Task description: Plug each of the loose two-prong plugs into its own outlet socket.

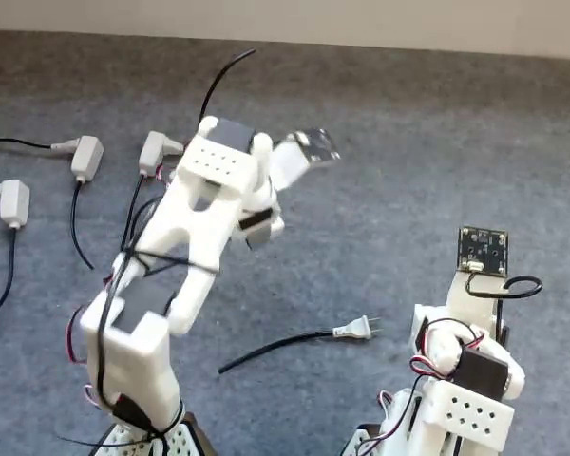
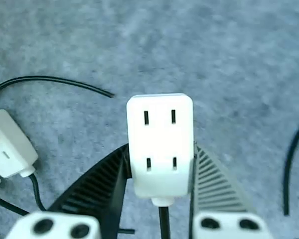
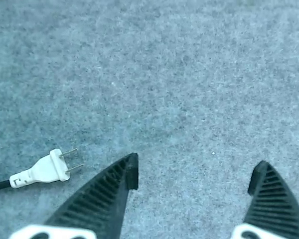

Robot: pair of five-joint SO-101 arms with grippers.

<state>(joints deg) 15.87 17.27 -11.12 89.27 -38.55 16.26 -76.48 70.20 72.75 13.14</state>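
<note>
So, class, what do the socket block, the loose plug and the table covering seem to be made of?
Socket block: seemingly smooth white plastic, by its even, moulded faces. Plug: white plastic body; two thin grey prongs, probably metal. Table covering: fuzzy, speckled grey, likely felt or short carpet.

We see a white two-prong plug (image 1: 353, 330) on a black cord lying flat on the grey tabletop (image 1: 408, 142). A white block socket (image 2: 159, 144) with two slot pairs is clamped in the left claw (image 2: 161, 149). Well apart from the plug lie a white socket (image 1: 155, 150), a second socket (image 1: 86, 157) and a third socket (image 1: 14, 201).
</note>
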